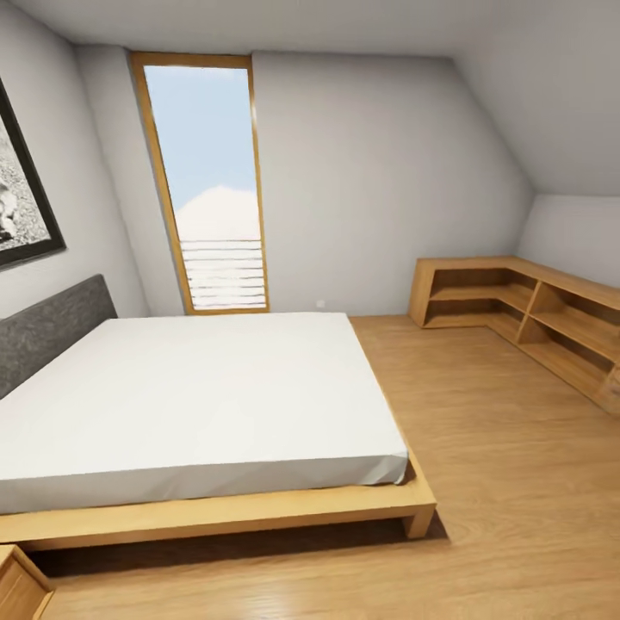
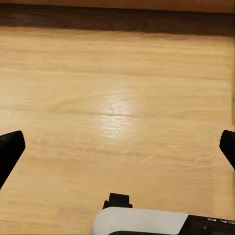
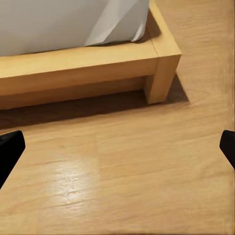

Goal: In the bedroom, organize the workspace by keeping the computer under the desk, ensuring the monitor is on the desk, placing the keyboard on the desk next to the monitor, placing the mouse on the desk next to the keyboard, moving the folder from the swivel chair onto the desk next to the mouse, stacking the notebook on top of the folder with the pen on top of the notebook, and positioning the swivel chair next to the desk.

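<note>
Room: bedroom with pale grey walls, a sloped ceiling and a light wooden floor [image 1: 482,482]; none of the task's things are in sight from any camera.
Left hand [image 2: 117,149]: two black fingertips [image 2: 10,149] at opposite edges of the left wrist view, spread wide with nothing between them; bare glossy floor below, a dark shadowed strip along the far side, and a white and black part of the robot's own body [image 2: 147,221] at the near edge.
Right hand [image 3: 117,149]: two black fingertips [image 3: 10,149] set wide apart, holding nothing, above bare floor near the bed's corner leg [image 3: 160,78].
Bed [image 1: 198,405]: one, low, with a light wooden platform frame [image 1: 232,508], a white mattress and a grey upholstered headboard [image 1: 52,331]; it fills the left and middle of the head view and blocks the way straight ahead.
Sheet corner [image 3: 117,24]: folded and hanging down onto the frame just above the leg.
Window [image 1: 211,185]: one, tall, narrow, wood-framed, in the far wall behind the bed, showing sky and cloud.
Shelving [image 1: 534,319]: one low L-shaped wooden unit with open compartments, along the right wall and into the far corner, well apart from the bed.
Picture [image 1: 21,198]: one, dark-framed, on the left wall above the headboard.
Wooden cabinet corner [image 1: 19,585]: one, at the lower left, just beside the bed frame.
Open floor: lies between the bed and the shelving.
</note>
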`<state>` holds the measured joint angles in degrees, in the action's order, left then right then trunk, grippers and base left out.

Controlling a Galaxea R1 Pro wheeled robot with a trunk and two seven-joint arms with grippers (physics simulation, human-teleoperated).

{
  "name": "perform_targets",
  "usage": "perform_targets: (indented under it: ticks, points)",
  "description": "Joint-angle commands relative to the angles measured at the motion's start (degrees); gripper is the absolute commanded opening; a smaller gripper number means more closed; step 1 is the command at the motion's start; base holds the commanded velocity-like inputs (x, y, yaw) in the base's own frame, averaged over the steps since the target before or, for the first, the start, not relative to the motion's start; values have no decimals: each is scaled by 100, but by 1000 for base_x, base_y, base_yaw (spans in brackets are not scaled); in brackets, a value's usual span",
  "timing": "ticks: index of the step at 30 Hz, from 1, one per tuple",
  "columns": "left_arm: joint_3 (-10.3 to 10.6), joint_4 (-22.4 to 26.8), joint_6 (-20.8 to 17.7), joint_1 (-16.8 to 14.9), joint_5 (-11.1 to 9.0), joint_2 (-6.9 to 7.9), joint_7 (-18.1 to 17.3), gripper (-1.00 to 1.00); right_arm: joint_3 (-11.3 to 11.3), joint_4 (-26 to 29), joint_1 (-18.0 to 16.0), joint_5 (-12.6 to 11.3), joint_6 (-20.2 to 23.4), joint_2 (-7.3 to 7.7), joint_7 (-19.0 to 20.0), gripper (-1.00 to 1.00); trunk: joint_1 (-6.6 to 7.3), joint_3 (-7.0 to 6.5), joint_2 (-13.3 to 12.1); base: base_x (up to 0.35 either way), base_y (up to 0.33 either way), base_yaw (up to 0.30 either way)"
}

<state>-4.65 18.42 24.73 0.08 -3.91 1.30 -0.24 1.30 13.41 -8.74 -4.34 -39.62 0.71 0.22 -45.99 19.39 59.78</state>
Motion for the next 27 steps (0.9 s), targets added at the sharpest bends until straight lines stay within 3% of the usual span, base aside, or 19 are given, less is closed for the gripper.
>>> perform_targets:
  ticks: [1, 27]
  points:
    - [8, 4, 10, 1, -40, 1, -3, 100, -7, -5, -5, -41, -18, 0, 13, 100, 0, 4, 4, 0, 0, -300]
    - [10, 4, 14, 1, -40, 2, -3, 100, -7, -5, -5, -43, -6, 8, 13, 100, 0, -47, 4, 0, 0, -298]
